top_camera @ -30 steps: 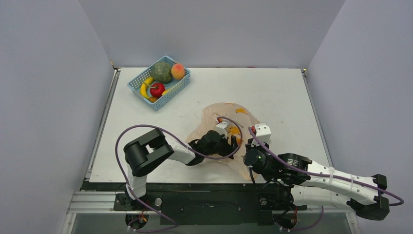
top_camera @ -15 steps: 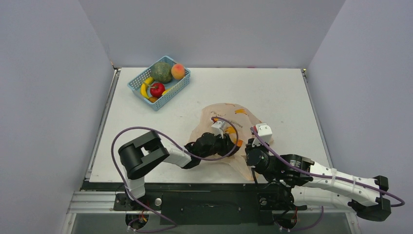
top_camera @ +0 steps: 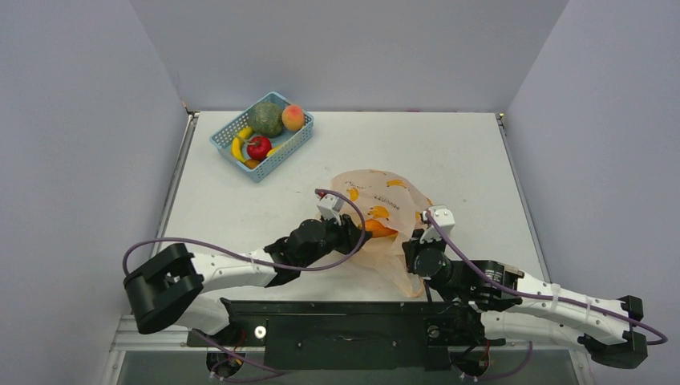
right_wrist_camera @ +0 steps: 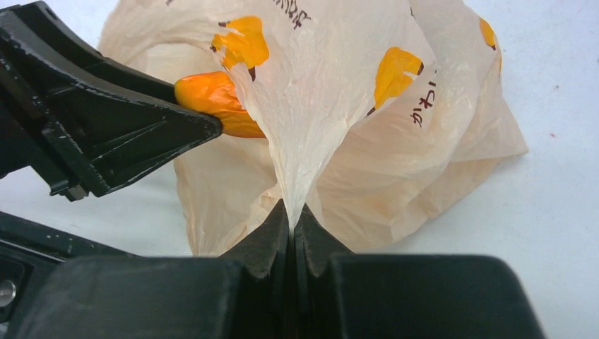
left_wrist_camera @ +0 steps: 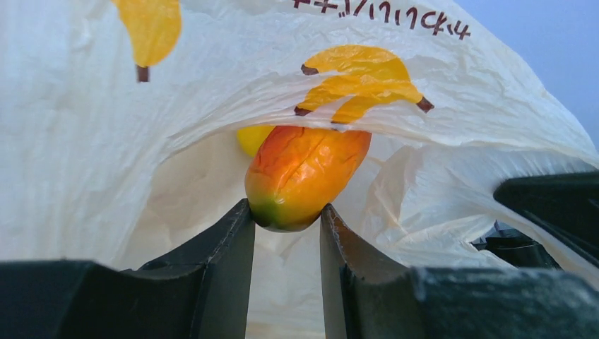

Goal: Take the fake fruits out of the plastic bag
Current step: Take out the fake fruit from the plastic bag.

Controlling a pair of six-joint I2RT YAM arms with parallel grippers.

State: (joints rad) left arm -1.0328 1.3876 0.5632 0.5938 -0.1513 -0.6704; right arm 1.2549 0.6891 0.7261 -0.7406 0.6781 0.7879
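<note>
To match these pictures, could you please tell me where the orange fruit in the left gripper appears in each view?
Top external: orange fruit below centre, at the plastic bag opening.
Left wrist: centre, between the fingers.
Right wrist: upper left, behind plastic.
Shared landmark: the bag's banana print.

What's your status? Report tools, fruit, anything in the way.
Left tool shut on orange fake fruit at mouth of plastic bag. Right tool shut on bag film, pinched up. Bag edge drapes over the fruit; yellow fruit behind it.

Blue basket (top_camera: 285,152), green ball (top_camera: 265,119), red apple (top_camera: 258,147)
</note>
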